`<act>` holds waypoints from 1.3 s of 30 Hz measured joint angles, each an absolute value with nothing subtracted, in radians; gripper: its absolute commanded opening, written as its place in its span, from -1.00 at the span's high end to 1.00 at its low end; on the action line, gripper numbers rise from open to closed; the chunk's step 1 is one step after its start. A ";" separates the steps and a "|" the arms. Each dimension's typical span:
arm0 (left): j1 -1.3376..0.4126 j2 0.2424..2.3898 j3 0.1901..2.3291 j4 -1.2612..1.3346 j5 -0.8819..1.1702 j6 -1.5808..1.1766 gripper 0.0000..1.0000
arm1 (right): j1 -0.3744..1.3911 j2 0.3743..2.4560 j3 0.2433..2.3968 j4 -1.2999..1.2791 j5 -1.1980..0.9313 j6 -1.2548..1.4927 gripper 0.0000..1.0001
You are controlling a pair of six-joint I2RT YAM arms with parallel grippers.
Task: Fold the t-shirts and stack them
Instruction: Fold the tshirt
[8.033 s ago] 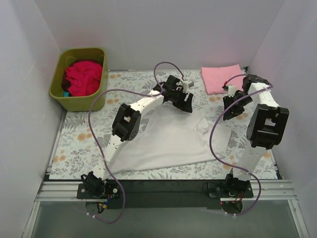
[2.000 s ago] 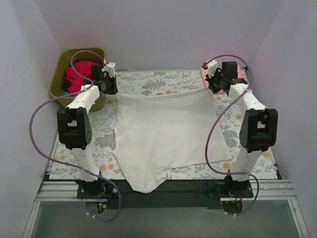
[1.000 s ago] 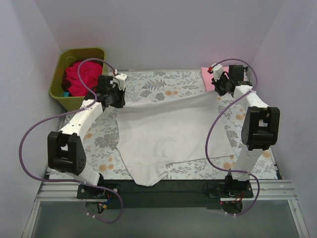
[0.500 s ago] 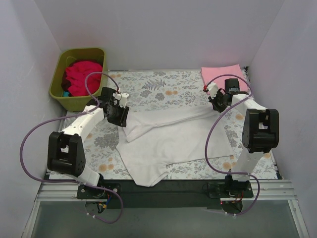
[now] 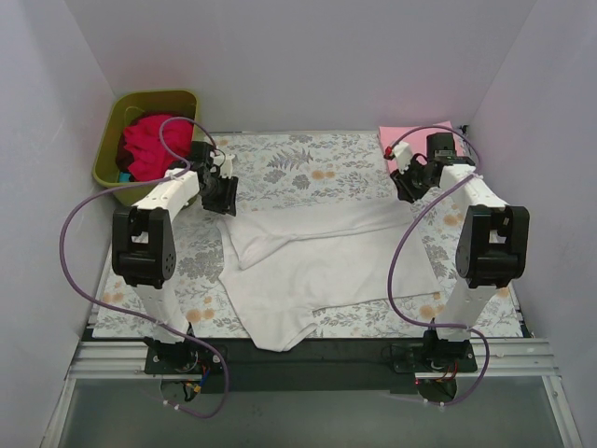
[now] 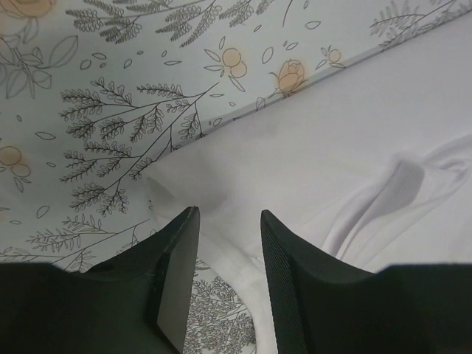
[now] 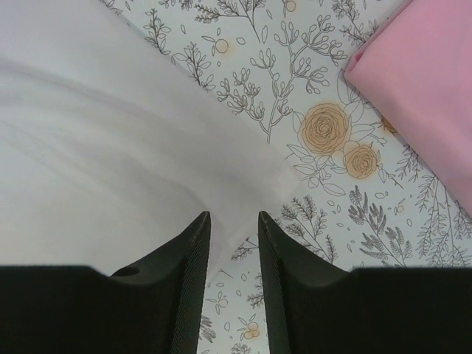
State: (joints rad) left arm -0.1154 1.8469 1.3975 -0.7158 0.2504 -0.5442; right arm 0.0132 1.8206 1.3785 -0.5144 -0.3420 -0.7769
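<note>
A white t-shirt (image 5: 322, 261) lies spread on the floral sheet, its far edge folded toward me, its near end over the table's front edge. My left gripper (image 5: 224, 198) is open just above its far left corner (image 6: 177, 177), holding nothing. My right gripper (image 5: 408, 184) is open above its far right corner (image 7: 258, 173), holding nothing. A folded pale pink t-shirt (image 5: 410, 140) lies at the far right, also in the right wrist view (image 7: 420, 96). Crimson red t-shirts (image 5: 149, 145) fill the tub.
An olive-green tub (image 5: 140, 191) stands at the far left corner. The grey-and-orange floral sheet (image 5: 308, 163) covers the table. White walls close in on the left, back and right. A dark rail (image 5: 308, 350) runs along the front edge.
Both grippers carried the shirt's far edge toward me and set it down, making a fold. They have since let go and moved back a little toward the far side.
</note>
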 measured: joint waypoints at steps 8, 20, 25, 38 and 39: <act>-0.115 1.902 1.409 -0.765 0.223 -0.589 0.21 | 0.013 1.898 1.458 -0.571 -0.347 -0.752 0.34; -0.115 1.956 1.409 -0.786 0.175 -0.612 0.76 | 0.014 1.976 1.423 -0.606 -0.282 -0.765 0.47; -0.115 1.971 1.409 -0.794 0.171 -0.616 1.00 | 0.013 1.970 1.398 -0.626 -0.260 -0.791 0.57; -0.115 1.971 1.409 -0.801 0.171 -0.610 1.00 | -0.034 1.954 1.400 -0.753 -0.246 -0.873 0.42; -0.115 1.971 1.409 -0.802 0.171 -0.609 1.00 | -0.047 1.954 1.403 -0.762 -0.239 -0.877 0.40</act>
State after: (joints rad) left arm -0.1150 1.9709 1.4090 -0.8017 0.1711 -0.6094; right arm -0.0467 1.9541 1.4033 -0.7620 -0.2390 -0.8768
